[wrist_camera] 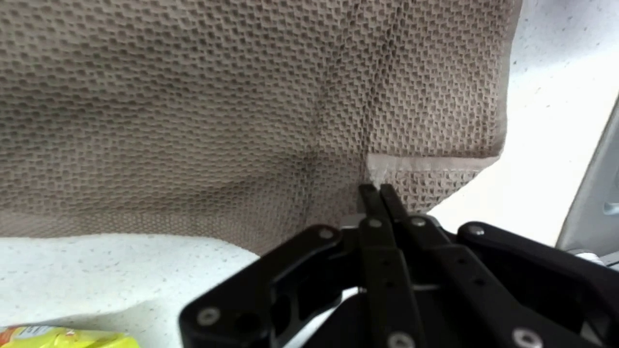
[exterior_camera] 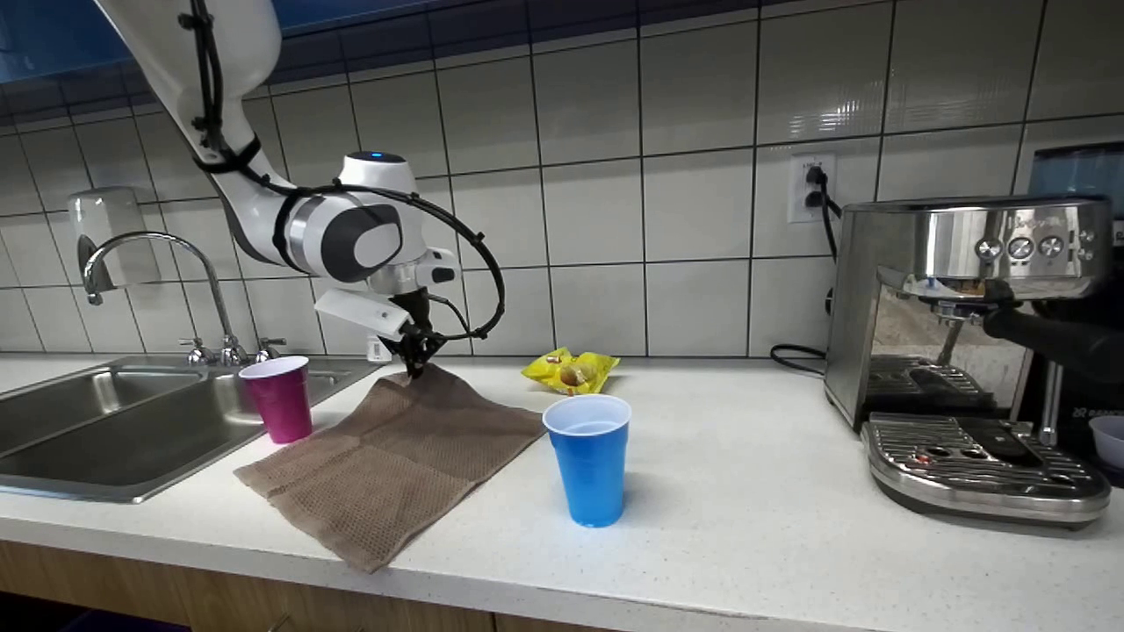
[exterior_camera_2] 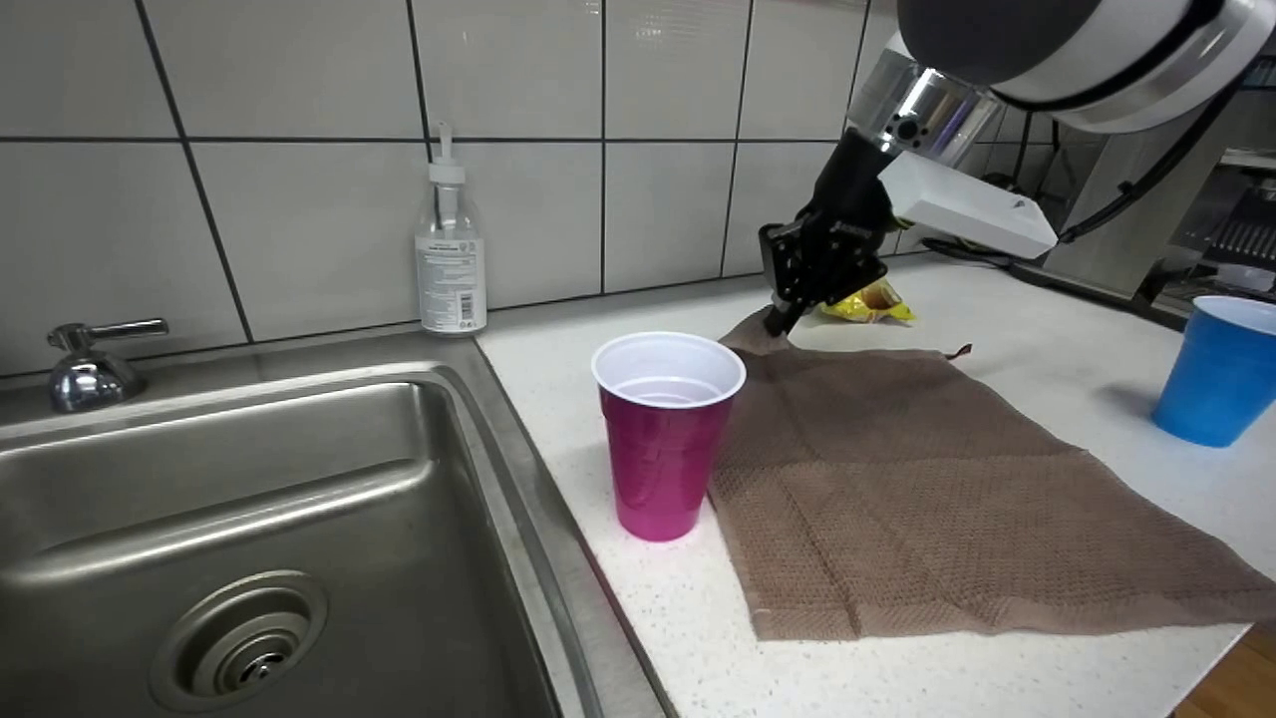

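The cloth (exterior_camera: 408, 456) spreads over the counter (exterior_camera: 746, 491) to its front edge, pinched by the gripper (exterior_camera: 414, 371) near the back edge. A purple cup (exterior_camera: 279, 405) stands by the sink (exterior_camera: 176, 430), a blue cup (exterior_camera: 593, 472) towards the front edge, a packet (exterior_camera: 572, 372) near the back.

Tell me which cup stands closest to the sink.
The magenta cup: it stands close by the sink, while the blue cup stands across the brown cloth from it.

Cut-off lettering "RANC" (exterior_camera: 1103, 412) on black appliance (exterior_camera: 1076, 430), bottle (exterior_camera_2: 451, 224) with barcoded label (exterior_camera_2: 452, 284), print illegible
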You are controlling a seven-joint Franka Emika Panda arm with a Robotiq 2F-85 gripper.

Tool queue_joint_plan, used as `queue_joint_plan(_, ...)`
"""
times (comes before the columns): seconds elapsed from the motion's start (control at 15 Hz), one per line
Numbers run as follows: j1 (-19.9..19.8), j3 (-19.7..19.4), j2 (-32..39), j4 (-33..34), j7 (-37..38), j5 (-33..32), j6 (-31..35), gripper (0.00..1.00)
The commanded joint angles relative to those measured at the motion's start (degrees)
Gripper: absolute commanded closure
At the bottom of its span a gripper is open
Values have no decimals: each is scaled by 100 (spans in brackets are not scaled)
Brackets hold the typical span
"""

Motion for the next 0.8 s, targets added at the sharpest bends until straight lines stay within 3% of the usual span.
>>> queue_joint_plan(0.0,-11,-20,-529,-412,-40,122,-264,99)
queue_joint_plan(0.73,158,-332,-1311,-1040,113,42,-610,99)
